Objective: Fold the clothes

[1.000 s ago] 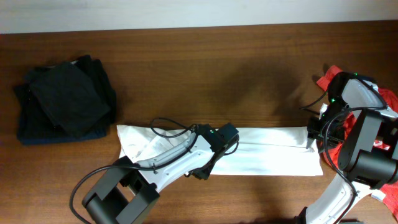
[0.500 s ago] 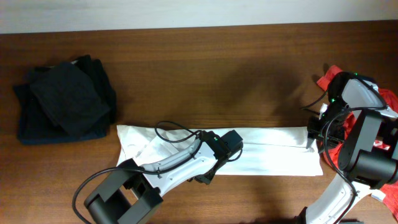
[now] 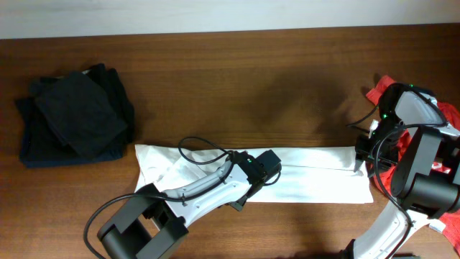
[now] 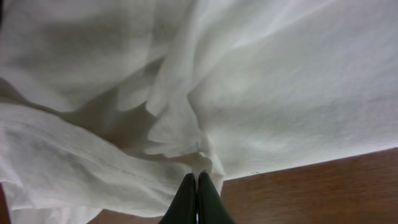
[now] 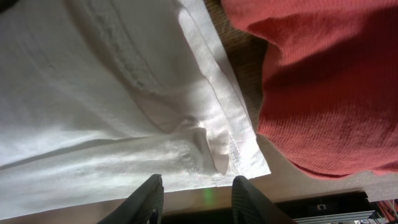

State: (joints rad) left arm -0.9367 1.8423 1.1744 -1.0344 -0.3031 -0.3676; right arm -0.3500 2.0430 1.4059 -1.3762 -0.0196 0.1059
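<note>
The white T-shirt (image 3: 316, 176) lies as a long folded strip along the table's front. My left gripper (image 3: 239, 203) sits at its near edge. In the left wrist view the black fingertips (image 4: 198, 182) are pressed together, pinching a small bunched fold of the white cloth (image 4: 186, 134). My right gripper (image 3: 361, 161) hovers over the strip's right end. Its fingers (image 5: 148, 194) stand open above the hemmed corner (image 5: 239, 155), holding nothing. The red T-shirt (image 3: 451, 115) lies crumpled under the right arm and fills the right side (image 5: 323, 81) of the right wrist view.
A pile of dark folded garments (image 3: 75, 115) sits at the far left. Bare brown wood (image 3: 244, 86) stretches behind the white strip. More bare wood runs just below the strip (image 3: 309, 216).
The left arm slid slightly right along the shirt's near edge, and its fingers closed onto the cloth. The right arm has stayed still with its fingers open.
</note>
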